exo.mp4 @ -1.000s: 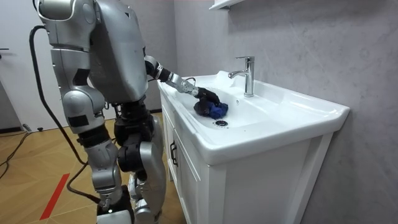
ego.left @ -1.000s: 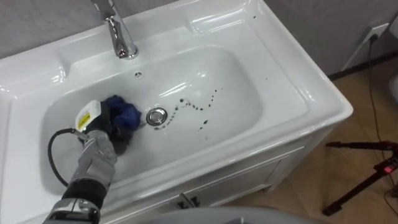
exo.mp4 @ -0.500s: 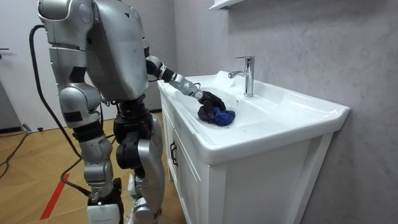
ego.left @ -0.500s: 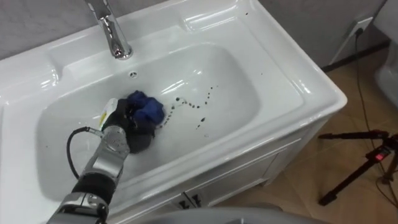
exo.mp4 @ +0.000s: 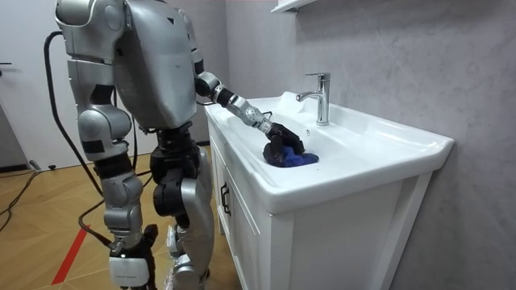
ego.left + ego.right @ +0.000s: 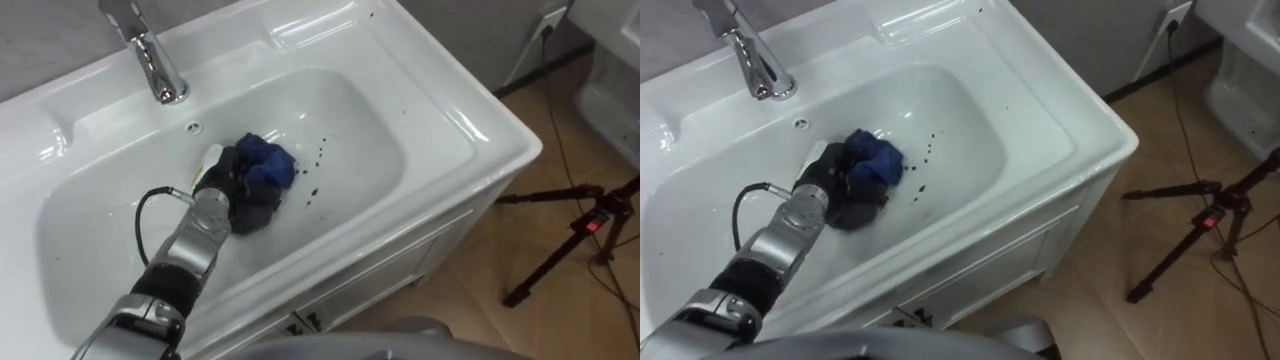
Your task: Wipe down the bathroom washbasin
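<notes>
Here, crumpled blue cloth (image 6: 262,168), dark-speckled white basin (image 6: 385,150)

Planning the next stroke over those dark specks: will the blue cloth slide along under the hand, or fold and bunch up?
The blue cloth looks floppy: it sits crumpled in folds under the left hand, so it will probably bunch rather than push flat. The basin is glossy, so it likely slides easily.

the light is bright and even, coming from above. the glossy white ceramic basin (image 6: 470,130) shows white glare stripes along its rim and back ledge. the shiny chrome tap (image 6: 150,65) glints. a soft grey shadow lies beside the crumpled blue cloth (image 6: 268,165).
</notes>
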